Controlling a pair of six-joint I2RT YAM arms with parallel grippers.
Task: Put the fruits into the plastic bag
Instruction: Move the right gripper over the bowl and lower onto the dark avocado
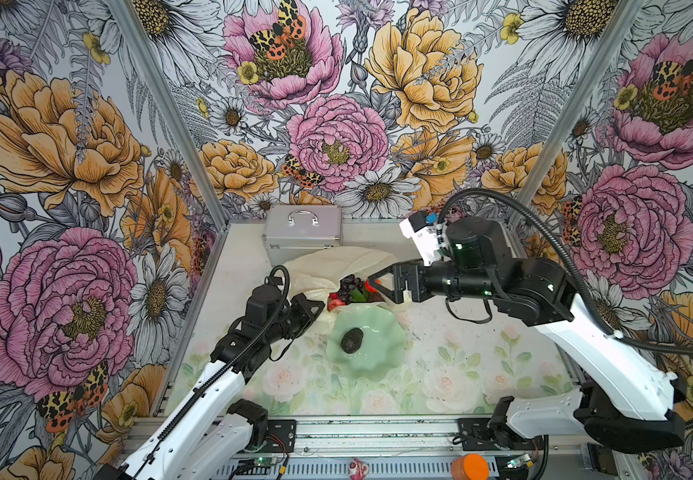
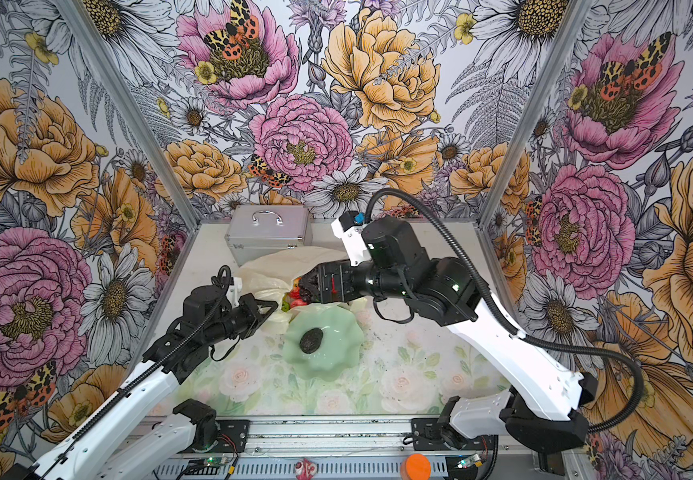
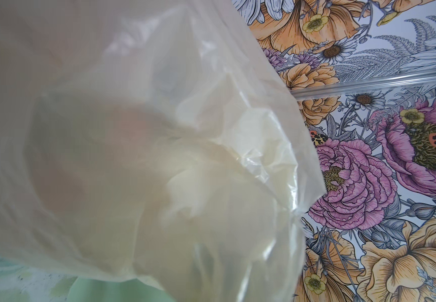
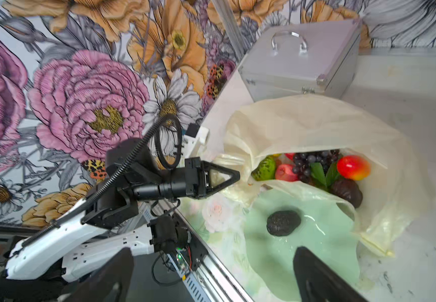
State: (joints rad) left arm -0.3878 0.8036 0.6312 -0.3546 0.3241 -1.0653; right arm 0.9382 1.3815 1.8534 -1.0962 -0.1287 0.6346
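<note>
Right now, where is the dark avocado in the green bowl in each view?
In a top view: avocado below centre.
In a top view: avocado below centre, slightly left.
Left wrist: not seen; plastic bag fills it.
Right wrist: avocado beside the bag's mouth.
Landmark: green bowl under it.

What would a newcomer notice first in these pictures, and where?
The crinkly translucent pale-yellow plastic bag lies open at the back of the table, in front of the silver metal case, with bright toy fruits heaped in its mouth. One dark bumpy avocado lies alone in the pale green scalloped bowl nearer the front. The left end effector pinches the bag's edge; the open right end effector hangs over the fruits.
</note>
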